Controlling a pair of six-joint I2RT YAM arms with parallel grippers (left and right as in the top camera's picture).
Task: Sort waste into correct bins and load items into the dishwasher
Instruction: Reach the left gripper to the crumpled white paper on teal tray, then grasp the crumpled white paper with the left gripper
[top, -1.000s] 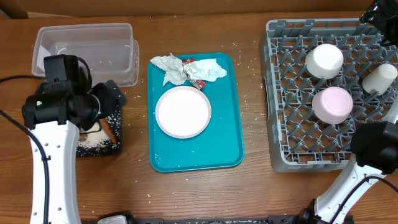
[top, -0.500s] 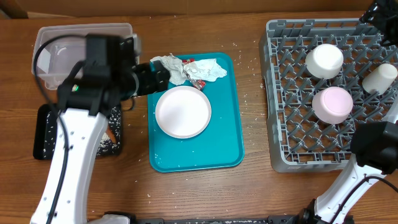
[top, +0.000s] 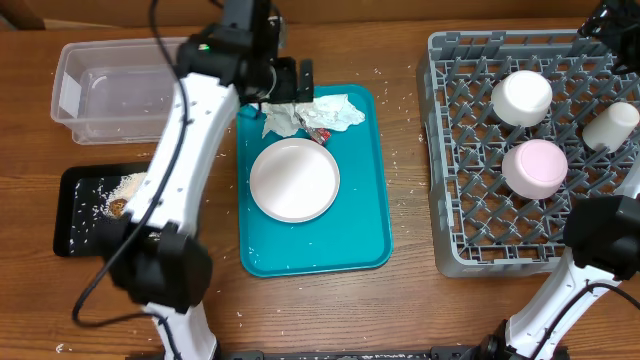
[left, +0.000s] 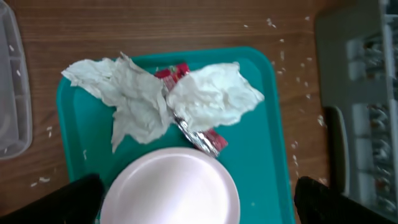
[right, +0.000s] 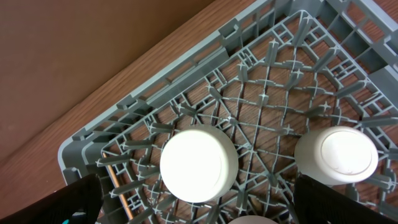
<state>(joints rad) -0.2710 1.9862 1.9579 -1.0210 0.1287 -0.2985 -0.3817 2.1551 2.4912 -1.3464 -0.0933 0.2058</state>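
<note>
Two crumpled white napkins (top: 290, 112) and a red shiny wrapper (top: 318, 126) lie at the far end of the teal tray (top: 360, 235). The round white plate (top: 294, 180) sits just in front of them. My left gripper (top: 293, 86) hovers over the napkins, open and empty. In the left wrist view its fingers (left: 199, 208) spread wide over the plate (left: 171, 190), with the napkins (left: 143, 99) and the wrapper (left: 173, 73) beyond. My right gripper (top: 605, 20) is open above the grey dish rack (top: 470, 200), which holds two bowls (top: 521, 97) (top: 534, 167) and a cup (top: 611, 126).
The clear tub (top: 130, 90) stands at the far left. The black tray (top: 80, 225) in front of it holds a brown lump (top: 120, 206) and rice. Rice grains are scattered on the wood. The right wrist view shows the rack (right: 267, 81), a bowl (right: 199, 163) and the cup (right: 336, 154).
My left arm has swung from over the black tray up and to the right, to the far end of the teal tray. The black tray is still partly covered. The right arm has not moved.
</note>
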